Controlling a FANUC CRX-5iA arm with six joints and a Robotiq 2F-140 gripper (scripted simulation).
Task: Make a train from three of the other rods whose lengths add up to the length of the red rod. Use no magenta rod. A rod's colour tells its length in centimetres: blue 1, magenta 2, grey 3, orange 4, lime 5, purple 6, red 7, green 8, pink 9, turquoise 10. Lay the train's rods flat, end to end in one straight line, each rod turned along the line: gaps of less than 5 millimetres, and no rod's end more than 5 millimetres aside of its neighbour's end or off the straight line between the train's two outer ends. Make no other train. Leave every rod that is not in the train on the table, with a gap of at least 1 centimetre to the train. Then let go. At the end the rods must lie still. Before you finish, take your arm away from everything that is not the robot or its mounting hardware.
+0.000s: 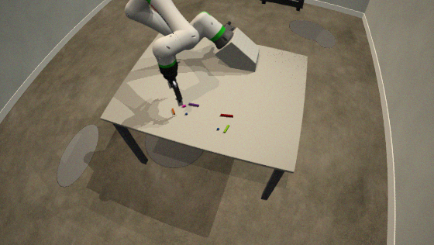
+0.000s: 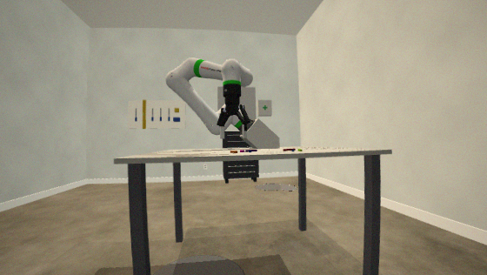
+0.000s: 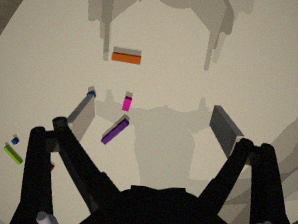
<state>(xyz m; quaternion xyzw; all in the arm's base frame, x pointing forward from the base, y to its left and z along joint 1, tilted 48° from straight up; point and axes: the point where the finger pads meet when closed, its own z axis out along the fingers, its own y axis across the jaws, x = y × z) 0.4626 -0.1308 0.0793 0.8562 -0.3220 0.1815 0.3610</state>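
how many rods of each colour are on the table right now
blue: 2
magenta: 1
orange: 1
purple: 1
red: 1
lime: 1
total: 7
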